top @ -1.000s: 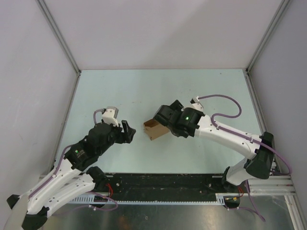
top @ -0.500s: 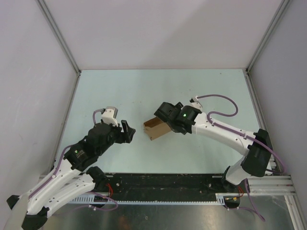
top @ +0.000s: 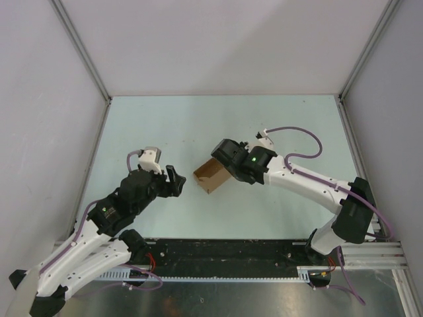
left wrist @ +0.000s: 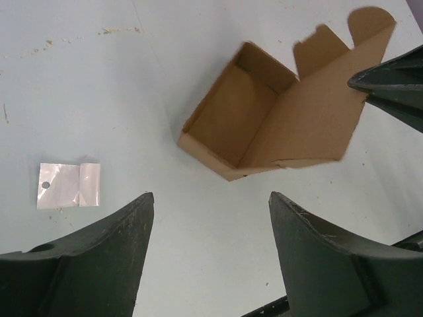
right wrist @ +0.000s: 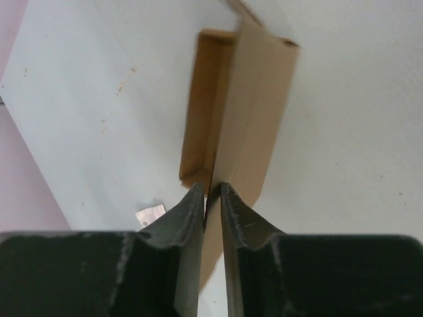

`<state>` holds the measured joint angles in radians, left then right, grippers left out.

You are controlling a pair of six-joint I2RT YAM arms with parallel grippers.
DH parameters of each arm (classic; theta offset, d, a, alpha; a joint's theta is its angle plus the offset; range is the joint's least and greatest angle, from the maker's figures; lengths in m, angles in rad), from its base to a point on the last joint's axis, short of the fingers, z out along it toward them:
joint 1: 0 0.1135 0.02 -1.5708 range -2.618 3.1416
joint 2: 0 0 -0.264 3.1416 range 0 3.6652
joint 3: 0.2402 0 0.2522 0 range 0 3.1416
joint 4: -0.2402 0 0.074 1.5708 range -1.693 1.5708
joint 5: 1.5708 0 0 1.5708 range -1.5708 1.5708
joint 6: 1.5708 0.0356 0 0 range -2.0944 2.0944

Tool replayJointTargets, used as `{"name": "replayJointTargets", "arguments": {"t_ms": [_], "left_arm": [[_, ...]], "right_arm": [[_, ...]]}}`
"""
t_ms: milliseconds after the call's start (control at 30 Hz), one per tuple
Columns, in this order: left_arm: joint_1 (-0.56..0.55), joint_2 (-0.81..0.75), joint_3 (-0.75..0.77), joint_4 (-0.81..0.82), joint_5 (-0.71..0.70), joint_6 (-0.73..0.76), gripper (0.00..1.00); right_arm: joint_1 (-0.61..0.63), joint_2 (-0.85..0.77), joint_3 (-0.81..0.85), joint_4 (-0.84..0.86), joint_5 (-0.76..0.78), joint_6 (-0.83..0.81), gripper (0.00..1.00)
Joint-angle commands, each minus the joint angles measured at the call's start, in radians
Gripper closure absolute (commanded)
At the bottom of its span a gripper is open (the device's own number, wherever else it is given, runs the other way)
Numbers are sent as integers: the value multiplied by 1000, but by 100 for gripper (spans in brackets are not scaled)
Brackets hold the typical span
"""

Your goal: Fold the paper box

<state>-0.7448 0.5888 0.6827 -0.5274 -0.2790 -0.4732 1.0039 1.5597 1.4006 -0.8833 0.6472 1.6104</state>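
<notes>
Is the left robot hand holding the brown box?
No, the left gripper is open and clear of the paper box; the right gripper pinches its wall.

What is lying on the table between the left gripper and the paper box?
Nothing: in the left wrist view, only bare table separates the left gripper from the paper box. The small white scrap lies off to one side.

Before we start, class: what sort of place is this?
Probably a lab's robot test cell: plain grey walls enclose a pale green tabletop, two white-and-black robot arms are mounted at its near edge, with a plain brown cardboard box between them.
</notes>
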Motion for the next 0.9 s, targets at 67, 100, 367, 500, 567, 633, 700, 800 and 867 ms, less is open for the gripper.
{"name": "replayJointTargets", "arguments": {"t_ms": [67,100,367,500,567,633,700,800,867], "left_arm": [[10,2,2,17,-9,-13,24],[9,2,2,15,-9,-13,24],[10,-3,2,15,-3,-7,24],[10,-3,2,14,1,-7,24],[10,8,6,15,9,-2,24],[10,14,6,15,8,1,23],[12,17,9,15,4,-2,23],[15,34,15,15,9,-4,23],[16,42,18,17,14,-5,23]], "right_arm": [[-8,-10,-8,32,-11,-43,85],[-8,-10,-8,35,-11,-46,86],[-68,-78,-8,52,-27,-199,89],[-149,-145,-8,109,-118,-520,87],[-217,-170,-6,107,-260,-621,93],[-321,-207,-6,78,-412,-750,100],[-379,-245,-8,66,-509,-840,100],[-413,-271,-8,46,-598,-992,100],[-425,-268,-8,27,-647,-1102,100]]}}
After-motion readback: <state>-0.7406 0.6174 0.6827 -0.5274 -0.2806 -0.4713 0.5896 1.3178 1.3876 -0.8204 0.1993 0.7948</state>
